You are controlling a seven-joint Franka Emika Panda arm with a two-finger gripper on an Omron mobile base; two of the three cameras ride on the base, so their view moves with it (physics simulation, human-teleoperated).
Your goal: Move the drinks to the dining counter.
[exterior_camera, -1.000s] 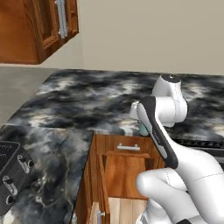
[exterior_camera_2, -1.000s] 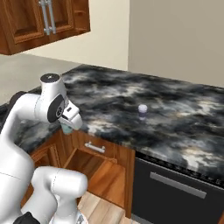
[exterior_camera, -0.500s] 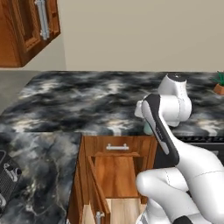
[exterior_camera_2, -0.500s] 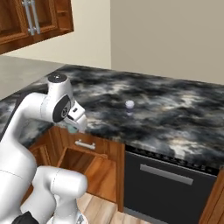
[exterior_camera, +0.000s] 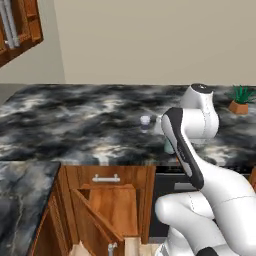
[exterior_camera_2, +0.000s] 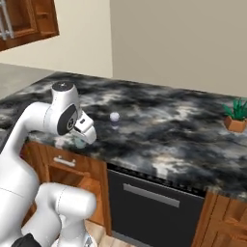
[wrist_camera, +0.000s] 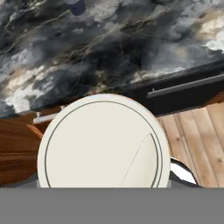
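My gripper point(exterior_camera_2: 81, 139) is shut on a pale green paper cup point(exterior_camera_2: 78, 143), held at the front edge of the dining counter point(exterior_camera_2: 169, 125). The cup's white lid point(wrist_camera: 104, 142) sits close up in the hand view and hides the fingertips. In the left base view a sliver of the green cup point(exterior_camera: 169, 146) peeks out behind my arm. A purple-blue cup with a white lid point(exterior_camera: 145, 122) point(exterior_camera_2: 114, 118) point(wrist_camera: 77, 6) stands upright on the black marble top point(exterior_camera: 75, 115), a little beyond the held cup.
A small potted plant point(exterior_camera: 240, 99) point(exterior_camera_2: 236, 116) stands at the counter's far right. A black appliance front with a bar handle point(exterior_camera_2: 154, 202) point(wrist_camera: 183, 89) sits under the counter. A wooden cabinet door hangs open point(exterior_camera: 102, 210). Another marble top point(exterior_camera: 20, 200) lies lower left.
The whole picture has slid, so the base has driven and turned along the counter. The plant has come into view. The green cup stays in my grip.
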